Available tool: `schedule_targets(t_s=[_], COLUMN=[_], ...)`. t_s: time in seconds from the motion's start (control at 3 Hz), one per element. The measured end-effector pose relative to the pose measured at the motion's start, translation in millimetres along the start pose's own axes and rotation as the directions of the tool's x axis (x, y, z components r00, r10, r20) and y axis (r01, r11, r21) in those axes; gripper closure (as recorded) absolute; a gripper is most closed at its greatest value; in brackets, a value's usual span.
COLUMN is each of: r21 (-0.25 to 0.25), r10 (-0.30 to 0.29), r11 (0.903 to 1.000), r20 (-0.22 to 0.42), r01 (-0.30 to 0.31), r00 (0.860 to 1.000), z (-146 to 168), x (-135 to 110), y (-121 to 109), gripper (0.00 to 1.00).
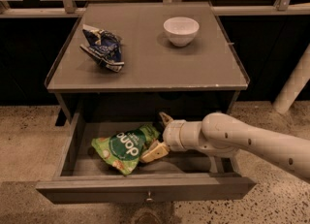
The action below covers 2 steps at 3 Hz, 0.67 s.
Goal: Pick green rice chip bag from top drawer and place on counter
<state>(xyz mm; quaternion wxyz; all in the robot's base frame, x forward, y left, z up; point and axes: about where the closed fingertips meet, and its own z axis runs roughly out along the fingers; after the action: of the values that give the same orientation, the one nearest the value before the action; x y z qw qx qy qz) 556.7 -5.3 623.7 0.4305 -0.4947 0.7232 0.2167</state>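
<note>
The green rice chip bag [125, 145] lies flat in the open top drawer [97, 189], left of its middle. My gripper [159, 136] reaches into the drawer from the right, at the bag's right edge. It is open, with one finger above the bag's top right corner and the other finger [155, 152] low beside the bag's lower right edge. The bag rests on the drawer floor. The counter [150, 65] is above the drawer.
A blue and white wrinkly snack bag [103, 48] lies on the counter's left side. A white bowl [180, 30] stands at its back right. The drawer's knob [149, 199] is on the front panel. A white post [293, 85] stands at the right.
</note>
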Motion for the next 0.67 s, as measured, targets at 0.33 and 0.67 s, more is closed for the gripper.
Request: schedule_targets(t_s=[0.33,0.67], r21=[0.001,0.001], r10=[0.000,0.000], r11=[1.0000,1.0000], r20=[0.000,0.000], r01=[0.000,0.000], r00=[1.000,1.000], z=[0.2,0.2], x=[0.0,0.0], y=[-0.1,-0.1], gripper=[0.19,0.42])
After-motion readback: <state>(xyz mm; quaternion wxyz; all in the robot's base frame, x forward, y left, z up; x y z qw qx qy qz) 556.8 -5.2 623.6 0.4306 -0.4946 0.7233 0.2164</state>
